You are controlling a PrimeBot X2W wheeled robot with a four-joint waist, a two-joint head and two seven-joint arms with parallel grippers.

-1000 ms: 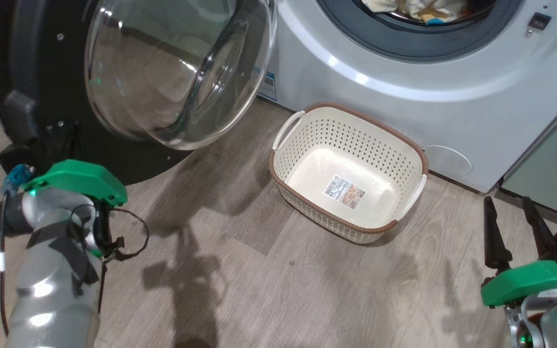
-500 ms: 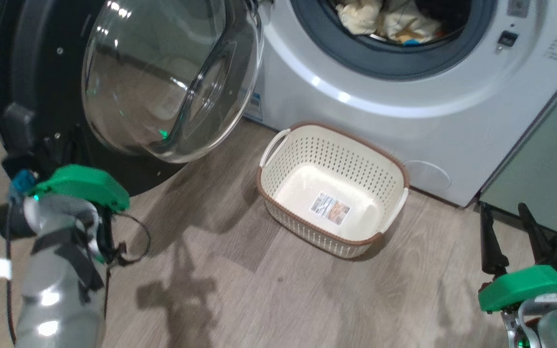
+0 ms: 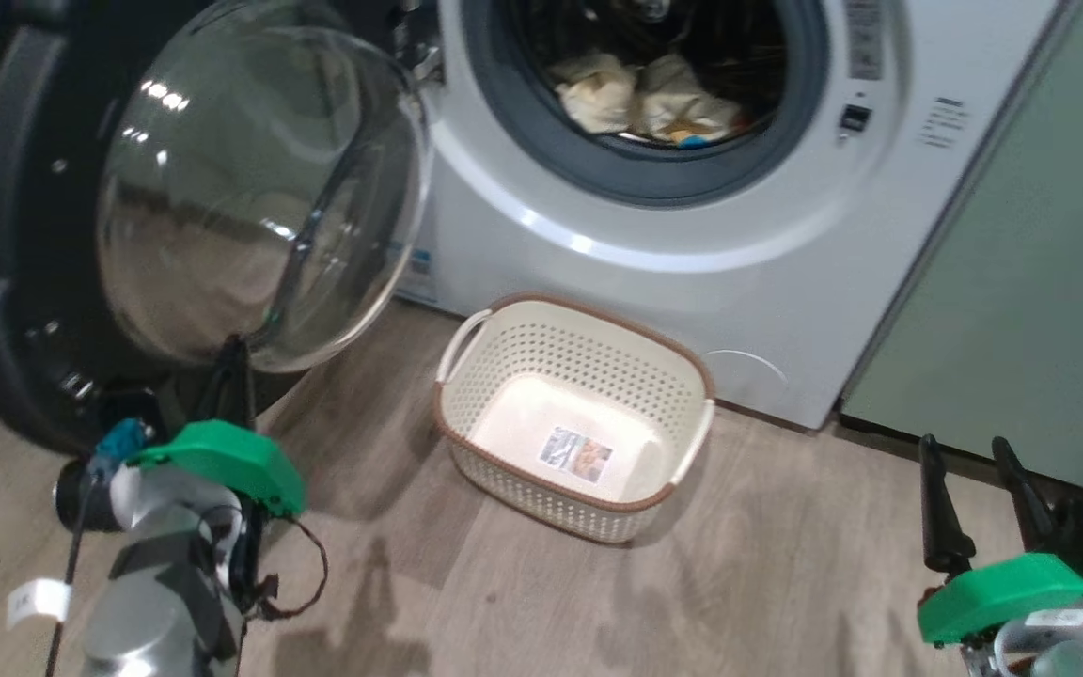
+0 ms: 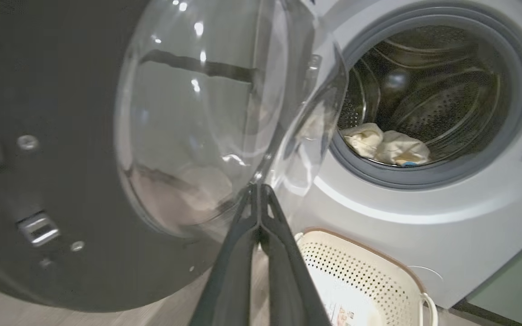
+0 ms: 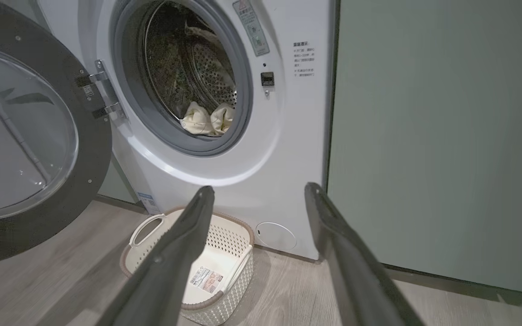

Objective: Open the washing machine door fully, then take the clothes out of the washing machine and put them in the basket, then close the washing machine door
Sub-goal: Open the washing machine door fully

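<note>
- The clothes (image 3: pixel 645 99) are sitting inside the drum, two pale cream bundles side by side at the front of its floor, right behind the grey rubber rim. There's a flash of blue at the lower edge.
- In the left wrist view the clothes (image 4: pixel 388 145) lie low in the steel drum, and in the right wrist view they (image 5: pixel 209 118) show just inside the mouth.
- The washing machine (image 3: pixel 692 310) is wide open at the front, white body, dark round mouth.
- The washing machine door (image 3: pixel 250 188) stands swung out to the left of the mouth, with its glass bowl bulging toward the camera and the black ring around it.
- The basket (image 3: pixel 579 353) is down on the wooden floor (image 3: pixel 739 564), just in front of the machine and below the mouth. A sticker (image 3: pixel 576 453) lies on its bottom.
- The left gripper (image 3: pixel 233 346) is clenched, fingers pressed flat together with nothing between them. Its tips are up at the lower edge of the glass bowl; whether they touch it, I cannot tell.
- The left wrist view confirms it: the left gripper (image 4: pixel 257 188) closes to a single point before the glass.
- The right gripper (image 3: pixel 965 447) is released, fingers spread wide and holding nothing. It is low on the right, well apart from the basket and in front of the pale green cabinet (image 3: pixel 1021 282).
</note>
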